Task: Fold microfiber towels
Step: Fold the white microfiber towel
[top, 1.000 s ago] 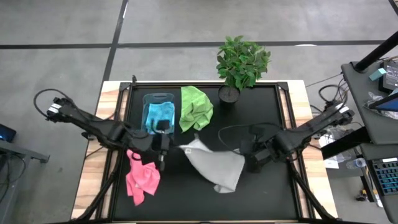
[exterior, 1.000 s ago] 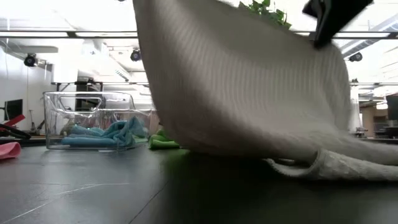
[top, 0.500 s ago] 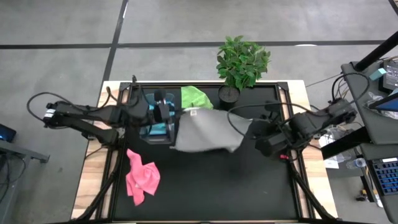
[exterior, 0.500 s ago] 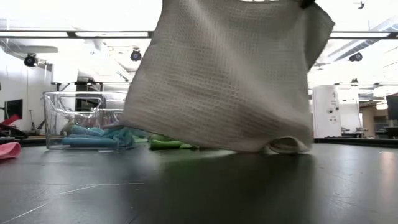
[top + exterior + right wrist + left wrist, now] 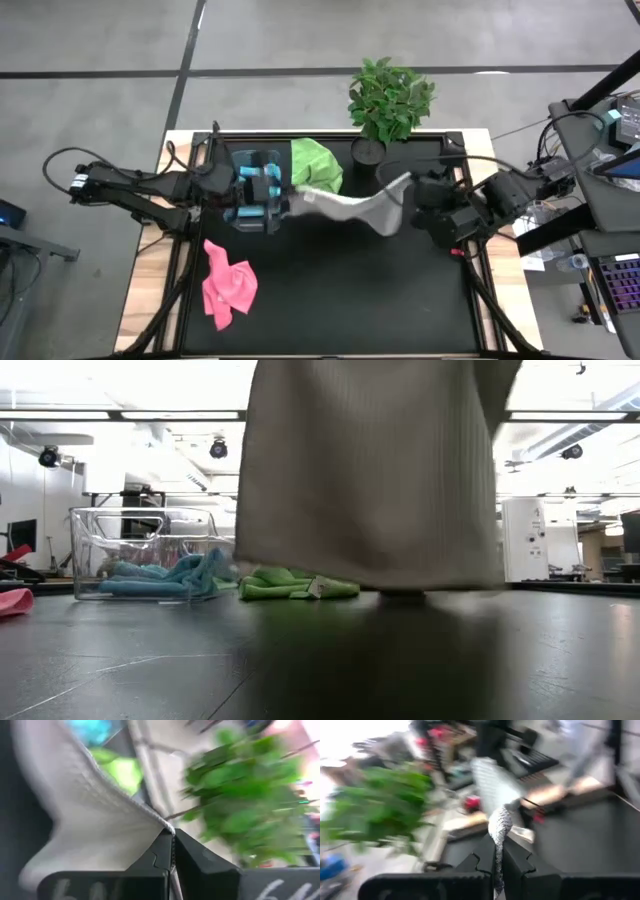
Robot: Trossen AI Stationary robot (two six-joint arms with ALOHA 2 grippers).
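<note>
Since the earlier frame, the grey towel (image 5: 350, 207) is being lifted clear of the table (image 5: 400, 290) and stretched between the two grippers, where half a second ago its lower edge was trailing on the surface. It is being held hanging in the air as a sheet, with one top corner pinched in the closed fingers of the left gripper (image 5: 285, 200) and the other in the closed fingers of the right gripper (image 5: 412, 190). In the low view the towel (image 5: 375, 470) is being shown hanging with its lower hem just above the table. Behind the left fingers, the green towel (image 5: 315, 165) is lying on the table beside the bin (image 5: 250, 160), in which blue towels (image 5: 165, 575) are lying. The pink towel (image 5: 228, 290) is lying crumpled on the table, well apart from both grippers. The plant (image 5: 390, 100) is standing beyond the stretched towel, near the right fingers.
</note>
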